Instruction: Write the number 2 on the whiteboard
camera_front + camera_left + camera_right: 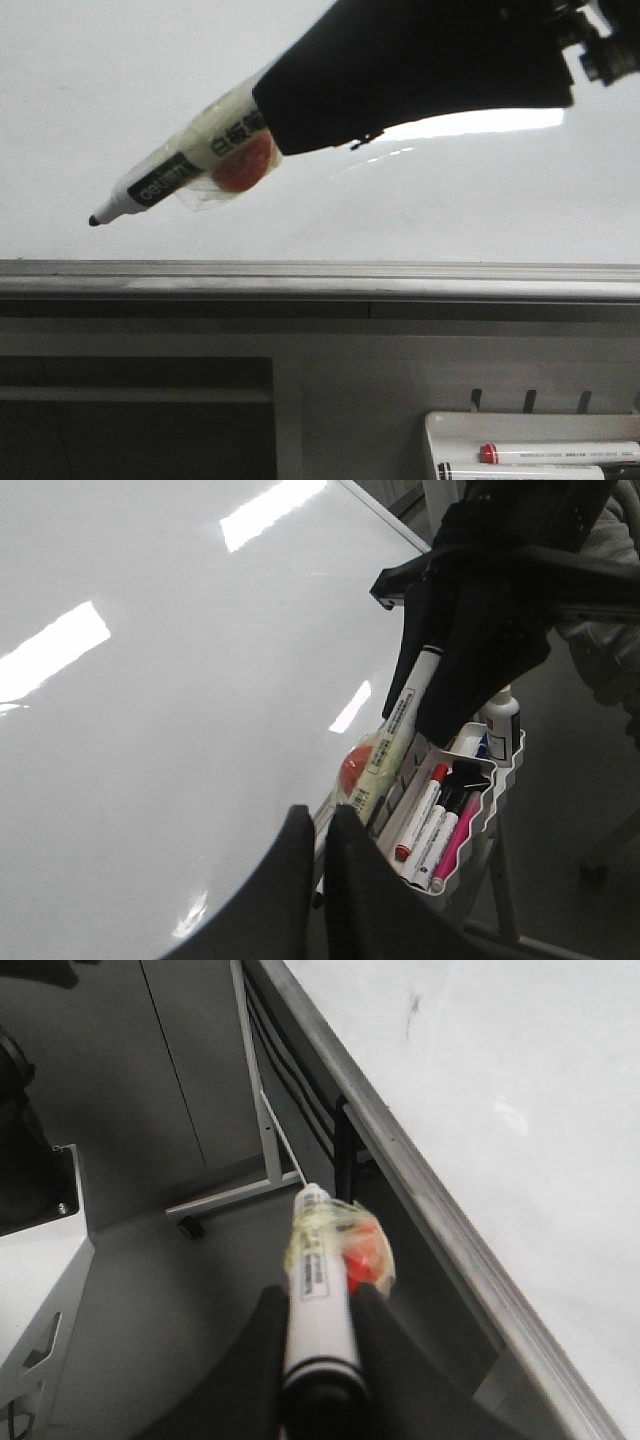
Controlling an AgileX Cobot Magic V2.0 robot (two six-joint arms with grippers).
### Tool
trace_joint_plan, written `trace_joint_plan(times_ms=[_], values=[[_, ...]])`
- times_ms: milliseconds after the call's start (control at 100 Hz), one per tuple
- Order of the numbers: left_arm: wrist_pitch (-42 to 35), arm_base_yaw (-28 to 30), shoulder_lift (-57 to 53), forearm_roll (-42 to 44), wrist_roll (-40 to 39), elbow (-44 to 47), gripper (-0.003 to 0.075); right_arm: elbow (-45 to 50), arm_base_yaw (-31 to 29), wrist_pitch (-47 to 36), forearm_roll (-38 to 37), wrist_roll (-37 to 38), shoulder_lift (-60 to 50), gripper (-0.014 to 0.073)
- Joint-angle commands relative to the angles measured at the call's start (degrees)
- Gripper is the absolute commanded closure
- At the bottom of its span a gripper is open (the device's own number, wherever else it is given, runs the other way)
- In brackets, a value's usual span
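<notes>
— While my right jaws (318, 1332) clamp a white marker (190, 172), where does it sit?
— Seen from the front, its black tip points toward eight o'clock, over the lower part of the whiteboard (120, 80). I cannot tell whether the tip touches. Clear tape binds an orange-red lump (243, 165) to the barrel.
— And the board?
— Glossy, showing no digit, with a grey ledge (300, 280) beneath it.
— Your left jaws (322, 860)?
— Pressed together, holding nothing. Beyond them a white tray (478, 815) holds red, black and pink markers (420, 810).
</notes>
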Motion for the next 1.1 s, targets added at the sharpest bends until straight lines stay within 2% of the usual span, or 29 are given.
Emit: trace_joint_plan(times_ms=[0, 140, 300, 430, 570, 1090], values=[[-4.22, -0.38, -1.82, -0.29, -2.75, -2.64, 0.0741, -1.85, -0.08, -2.19, 1.26, -0.51, -1.21, 0.0665], [-1.66, 2.37, -8.31, 1.34, -3.70, -2.64, 0.0741, -1.85, -0.08, -2.40, 1.26, -0.51, -1.21, 0.0665], [3.75, 10.48, -12.76, 8.50, -10.03, -2.64, 0.0741, -1.85, -0.08, -2.75, 1.26, -0.51, -1.21, 0.0665], [3.07, 16.61, -13.22, 7.01, -10.03, -2.64, 0.0741, -1.85, -0.08, -4.08, 1.26, -0.51, -1.21, 0.0665], [2.96, 20.33, -13.22, 6.89, -10.03, -2.64, 0.0741, -1.85, -0.08, -4.50, 1.26, -0.51, -1.21, 0.0665], [3.06, 21.38, -13.22, 6.89, -10.03, -2.64, 0.0741, -1.85, -0.08, -3.38, 1.16, -0.51, -1.21, 0.0665]])
